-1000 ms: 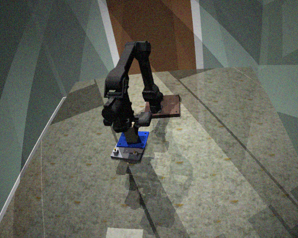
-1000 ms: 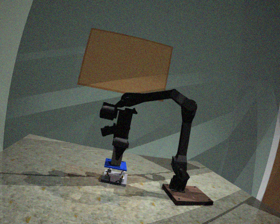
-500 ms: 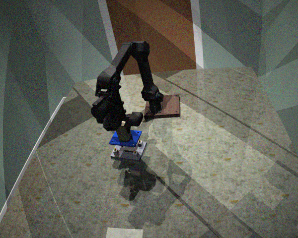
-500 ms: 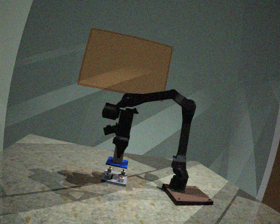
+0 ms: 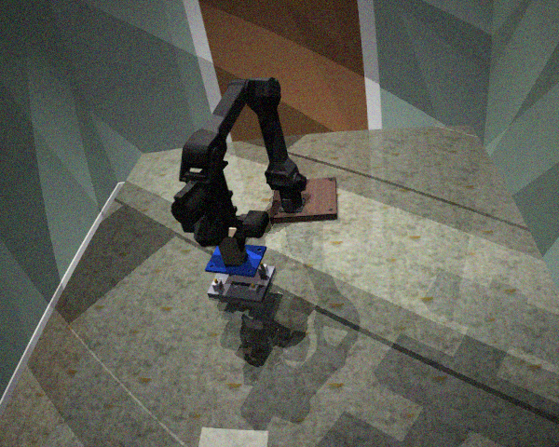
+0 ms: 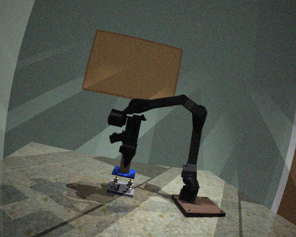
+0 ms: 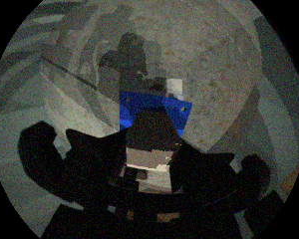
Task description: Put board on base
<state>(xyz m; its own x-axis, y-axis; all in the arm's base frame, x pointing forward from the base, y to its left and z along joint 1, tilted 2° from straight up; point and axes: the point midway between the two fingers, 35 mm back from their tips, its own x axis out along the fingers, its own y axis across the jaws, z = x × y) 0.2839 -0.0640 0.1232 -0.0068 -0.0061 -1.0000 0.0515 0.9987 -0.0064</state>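
Observation:
The blue board [image 5: 256, 256] [image 6: 130, 174] [image 7: 141, 99] is held nearly level above the grey base [image 5: 236, 292] [image 6: 119, 192]. A gap shows between them in the exterior view, with the posts and some gold pins visible below the board. In the top view the board sits toward the back of the base, and the front posts stand uncovered. My gripper [image 5: 234, 261] [image 6: 124, 171] points down and is shut on the board's handle, which shows between the fingers. Two corner holes show in the wrist view. Where the holes lie over the pins is hidden.
The arm's brown mounting board [image 5: 320, 199] [image 6: 203, 206] lies on the table behind the base in the top view, and to its right in the exterior view. A pale rectangle [image 5: 233, 437] [image 7: 174, 86] lies at the bottom of the top view.

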